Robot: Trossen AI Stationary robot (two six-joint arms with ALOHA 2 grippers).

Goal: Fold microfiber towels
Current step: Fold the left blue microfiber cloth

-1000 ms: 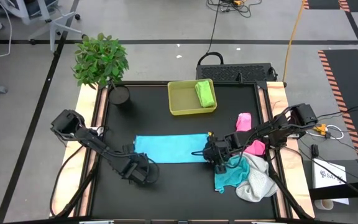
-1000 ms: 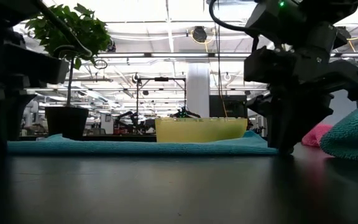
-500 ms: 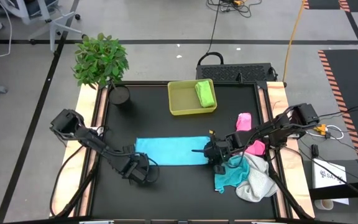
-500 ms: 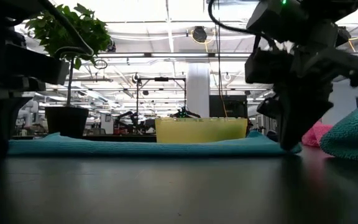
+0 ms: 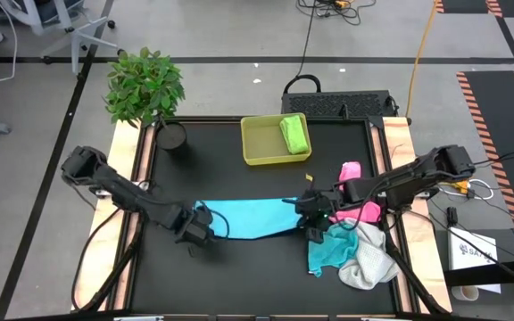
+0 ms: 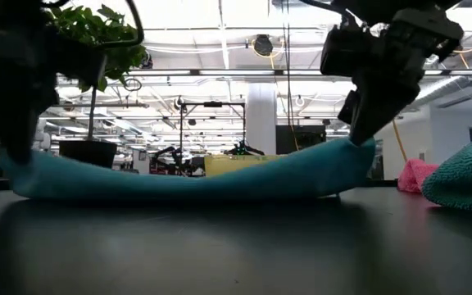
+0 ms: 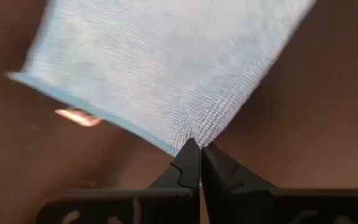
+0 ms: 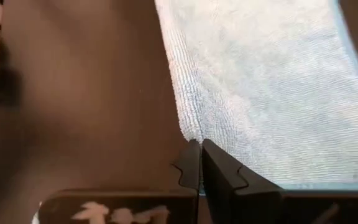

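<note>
A light blue towel [image 5: 248,217] lies across the middle of the table. Its two ends are raised and its middle [image 6: 195,184] sags onto the table. My left gripper [image 5: 199,223] is shut on its left end and my right gripper [image 5: 310,209] is shut on its right end. A lime green towel [image 5: 294,134] lies in the yellow-green tray [image 5: 257,153]. Pink towels [image 5: 351,174] lie at the right. A teal towel [image 5: 328,252] and a white towel [image 5: 368,263] lie heaped at the near right. My left gripper pinches the light blue towel's near-left corner [image 7: 194,127] between its two fingers, coming from the table's left and slanting down. That corner is lifted off the table and the cloth sags toward the middle. My right gripper pinches the near-right corner [image 8: 194,132] between its two fingers, coming from the table's right and slanting down. That end [image 6: 355,152] is lifted higher than the left end, and the cloth droops from it onto the table.
A potted plant [image 5: 169,135] stands at the far left corner. The tray stands at the far middle. The heap of teal and white cloth lies close beside my right gripper, on its near side. Bare black table shows along the near edge [image 5: 239,285].
Both grippers have gone up and toward the table's far edge, each keeping hold of a near corner of the light blue towel. The towel lay flat. Now its near corners are lifted, its near edge sags in a curve, and its middle stays on the table.
</note>
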